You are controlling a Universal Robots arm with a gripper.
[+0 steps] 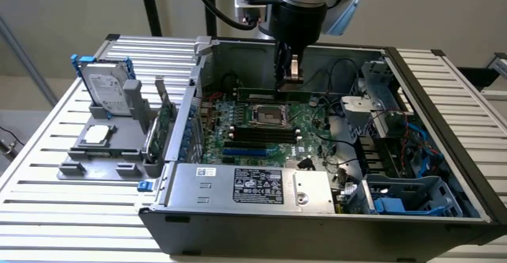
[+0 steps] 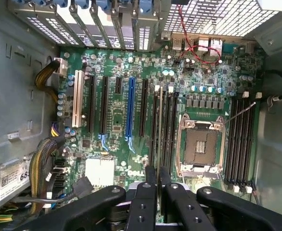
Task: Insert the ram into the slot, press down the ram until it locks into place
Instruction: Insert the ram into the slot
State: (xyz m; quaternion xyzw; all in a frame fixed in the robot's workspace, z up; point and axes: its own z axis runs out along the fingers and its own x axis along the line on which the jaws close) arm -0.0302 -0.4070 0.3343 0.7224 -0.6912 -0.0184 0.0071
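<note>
Farthest from the gripper (image 1: 289, 80), on the exterior view's left, a grey fixture (image 1: 95, 156) sat on the slatted table (image 1: 47, 215). It carried a hard drive (image 1: 107, 89) and a small square processor (image 1: 97, 133). An expansion card (image 1: 165, 123) stood on edge along the fixture's side nearer the gripper.

Next came the open computer case (image 1: 237, 233). Its power supply (image 1: 253, 186) lay well below the gripper, on the camera's side.

The gripper hung over the middle of the case, its fingers (image 2: 145, 202) drawn in tight on the ram (image 1: 257, 89). It held the stick level, long edge down, clear above the motherboard (image 1: 230, 111) and touching nothing else. Beneath the gripper lay the square CPU socket (image 1: 268, 116). Just beside that was the slot (image 1: 262, 133) among its black neighbours, all bare, with a blue slot (image 1: 246, 152) further toward the camera. In the wrist view the stick ran edge-on out from between the fingertips, parallel to those black slots. I could not tell which one it hung over.

Beyond the gripper, toward the exterior view's right, stood a metal drive cage (image 1: 380, 97). Lower down there was a blue plastic piece (image 1: 392, 205).
</note>
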